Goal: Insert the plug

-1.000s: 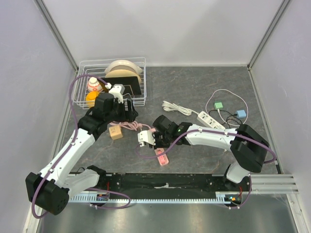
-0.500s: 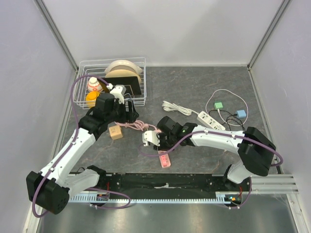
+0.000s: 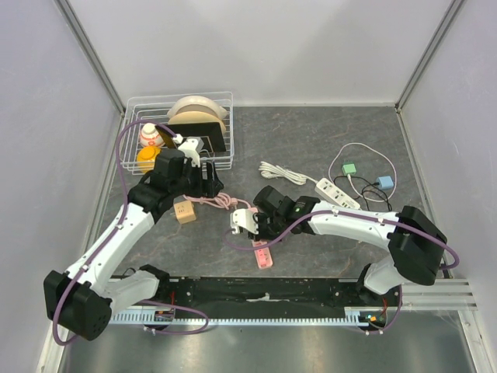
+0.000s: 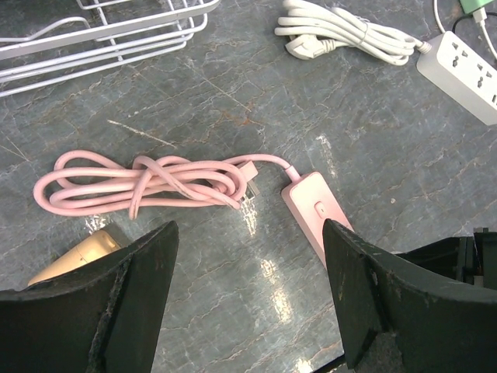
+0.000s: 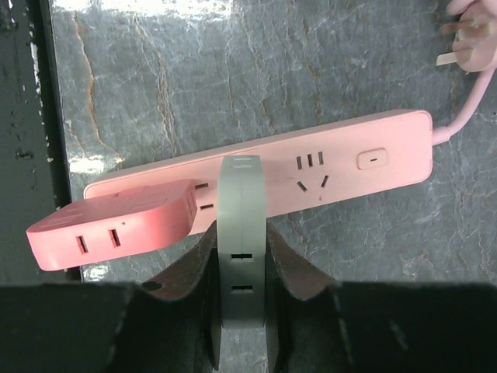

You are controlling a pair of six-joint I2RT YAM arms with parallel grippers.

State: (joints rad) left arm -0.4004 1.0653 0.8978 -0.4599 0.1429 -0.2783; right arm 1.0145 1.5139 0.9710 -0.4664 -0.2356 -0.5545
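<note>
A pink power strip (image 5: 342, 167) lies on the grey table, also seen from above (image 3: 262, 256). A pink adapter (image 5: 112, 225) sits on its front end. My right gripper (image 5: 242, 256) is shut on a white plug block (image 5: 242, 210), whose far end overlaps the strip's middle sockets; I cannot tell whether its pins are in. From above the white block (image 3: 238, 221) is hidden by the right gripper (image 3: 250, 223). My left gripper (image 4: 248, 229) is open and empty, above the table near the strip's switch end (image 4: 314, 208) and its coiled pink cable (image 4: 147, 175).
A wire basket (image 3: 180, 132) with dishes stands at the back left. A small tan plug adapter lies beside the pink cable (image 3: 213, 201). A white power strip (image 3: 335, 192) with a coiled white cord (image 3: 278, 172) and two small chargers lies at the right.
The right gripper with the white plug block has shifted slightly right, toward the pink strip. The left gripper has hardly moved.
</note>
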